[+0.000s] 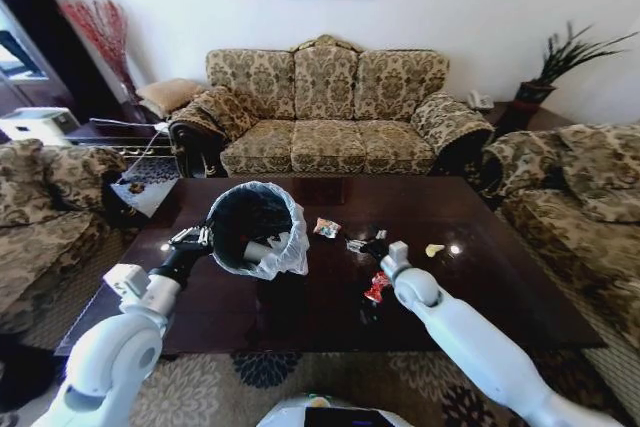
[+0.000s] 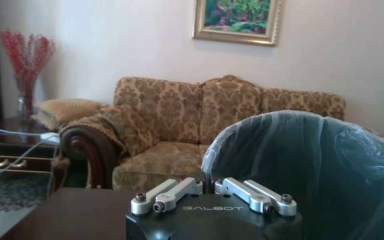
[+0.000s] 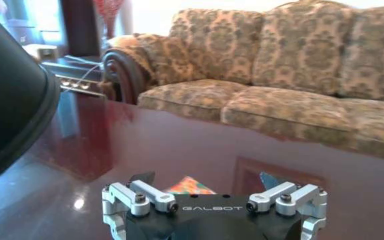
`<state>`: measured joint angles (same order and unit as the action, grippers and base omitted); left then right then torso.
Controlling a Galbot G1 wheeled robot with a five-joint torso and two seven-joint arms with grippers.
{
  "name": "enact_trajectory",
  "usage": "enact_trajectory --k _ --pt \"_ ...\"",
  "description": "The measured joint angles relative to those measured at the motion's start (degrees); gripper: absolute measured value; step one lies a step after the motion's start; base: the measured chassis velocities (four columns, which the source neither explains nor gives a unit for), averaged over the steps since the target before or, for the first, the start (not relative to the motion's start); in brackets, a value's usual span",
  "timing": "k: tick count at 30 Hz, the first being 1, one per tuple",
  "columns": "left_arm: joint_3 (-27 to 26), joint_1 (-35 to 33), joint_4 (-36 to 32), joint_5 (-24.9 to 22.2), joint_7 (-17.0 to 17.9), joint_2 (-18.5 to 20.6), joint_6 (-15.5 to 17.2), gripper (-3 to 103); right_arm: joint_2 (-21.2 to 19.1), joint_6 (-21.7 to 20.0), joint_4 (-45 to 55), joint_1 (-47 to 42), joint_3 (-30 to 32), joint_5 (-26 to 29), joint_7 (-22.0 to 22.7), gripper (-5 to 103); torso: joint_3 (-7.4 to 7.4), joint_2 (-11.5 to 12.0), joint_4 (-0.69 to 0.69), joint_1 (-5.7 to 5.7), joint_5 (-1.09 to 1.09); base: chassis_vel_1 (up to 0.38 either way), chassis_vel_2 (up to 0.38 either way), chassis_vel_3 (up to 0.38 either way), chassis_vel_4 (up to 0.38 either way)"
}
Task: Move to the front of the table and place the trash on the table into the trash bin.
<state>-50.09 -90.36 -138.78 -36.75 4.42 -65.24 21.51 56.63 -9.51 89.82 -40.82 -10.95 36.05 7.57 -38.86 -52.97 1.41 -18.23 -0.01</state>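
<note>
Trash bin [image 1: 253, 229]: held tilted above the left part of the table, its open mouth turned up and toward the robot; this is judged to bring the opening close, so that picked pieces need only a short carry. A black inside is seen, with a whitish see-through bag folded over the rim.
Left gripper [image 1: 196, 238]: placed at the bin's left rim and judged to be closed on it, since the bin is kept off the table there. In the left wrist view the lined bin wall [image 2: 312, 175] is seen just beyond the fingers.
Trash: scattered on the table to the right of the bin. A colourful wrapper [image 1: 326, 227] lies nearest the bin, a yellow scrap [image 1: 433, 249] farthest right, a red wrapper [image 1: 377, 286] nearer the robot.
Right gripper [image 1: 376, 247]: lowered over the middle of the litter, its jaws spread wide in the right wrist view, nothing held; a colourful wrapper [image 3: 188, 186] is seen between them on the wood, so a pick is judged to be in preparation.
Table [image 1: 520, 297]: glossy, dark reddish-brown.
Sofa [image 1: 325, 112]: patterned, standing behind the far edge.
</note>
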Motion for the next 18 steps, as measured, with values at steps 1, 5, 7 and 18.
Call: enact_trajectory --k 1,5,7,18 --pt "-0.03 0.12 0.2 0.03 0.07 0.35 -0.19 3 1.11 -0.24 -2.31 1.48 -1.32 -0.08 -0.05 100 0.01 0.0 0.01 0.02 0.0 0.06 0.059 0.072 0.07" --pt "-0.05 0.61 0.67 0.07 0.02 1.2 -0.74 3 3.75 -0.45 -7.32 3.52 -2.64 -0.71 0.15 100 0.01 0.0 -0.02 0.05 0.0 0.03 0.014 0.023 0.035" --pt "-0.12 0.77 0.81 0.02 -0.04 1.47 -0.91 3 4.66 -0.53 -8.98 3.96 -2.79 -1.16 0.48 100 0.01 0.0 -0.08 0.05 0.0 0.0 0.0 0.0 0.0" --pt "-0.64 0.75 0.93 -0.06 -0.24 1.12 -1.33 3 7.92 -1.42 -16.16 6.34 -3.44 -1.89 0.33 100 0.02 0.0 -0.04 0.04 0.0 0.0 0.0 0.0 0.0"
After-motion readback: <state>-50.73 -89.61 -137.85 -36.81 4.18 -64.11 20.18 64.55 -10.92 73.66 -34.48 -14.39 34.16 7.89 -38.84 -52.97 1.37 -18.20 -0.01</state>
